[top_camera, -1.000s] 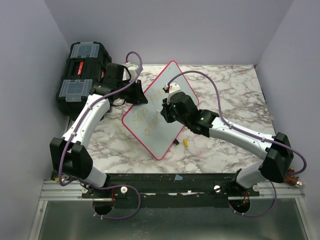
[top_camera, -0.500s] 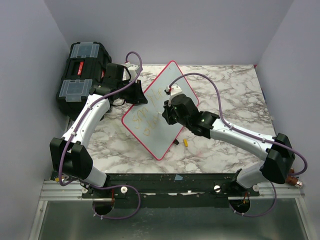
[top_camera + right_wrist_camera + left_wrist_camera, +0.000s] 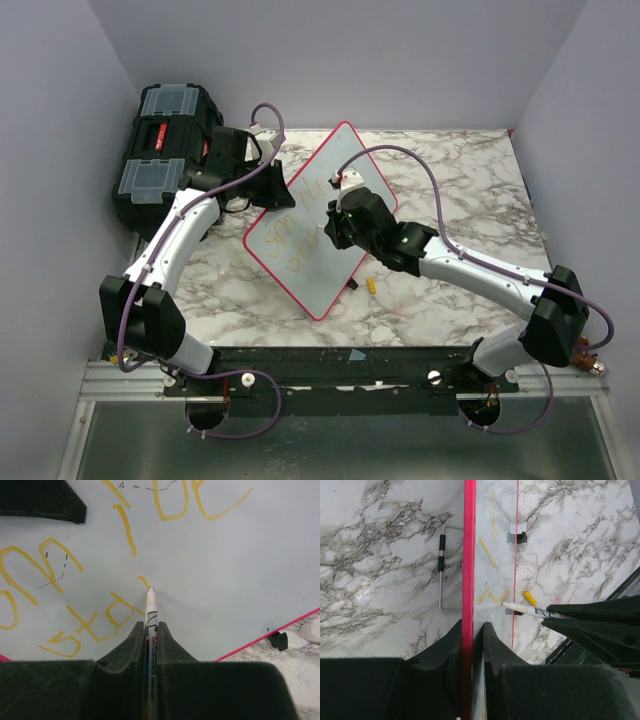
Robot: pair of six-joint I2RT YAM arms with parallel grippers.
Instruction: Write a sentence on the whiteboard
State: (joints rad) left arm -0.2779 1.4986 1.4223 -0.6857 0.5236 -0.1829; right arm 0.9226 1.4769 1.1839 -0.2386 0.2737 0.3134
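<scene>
**Marker on the board, second line partly written**

The marble table (image 3: 450,180) carries everything. The black toolbox (image 3: 165,150) sits at its far left corner, clear of my work. The whiteboard (image 3: 310,280) lies skewed across the middle of the table, one corner pointing at my bases and the opposite one at the back wall.

My left gripper (image 3: 471,630) is clamped on the board's pink frame at the far-left edge, fingers on either side of the rim. I judge that hold is there to steady the board against the push of the pen. It is also close to the area I am writing on.

My right gripper (image 3: 151,627) is closed around a whiteboard marker (image 3: 150,610). The barrel runs straight out between the fingers, so the wrist camera looks down its length at the tip. The tip touches the white surface at the end of a short, fresh yellow stroke.

The sentence (image 3: 125,530) is in thin yellow letters in two lines. The stroke under the tip belongs to the shorter line, which looks unfinished to me, and the board has bare room beyond it.

The marker's yellow cap (image 3: 371,285) lies on the marble just past the board's near-right edge, out of the way.
</scene>
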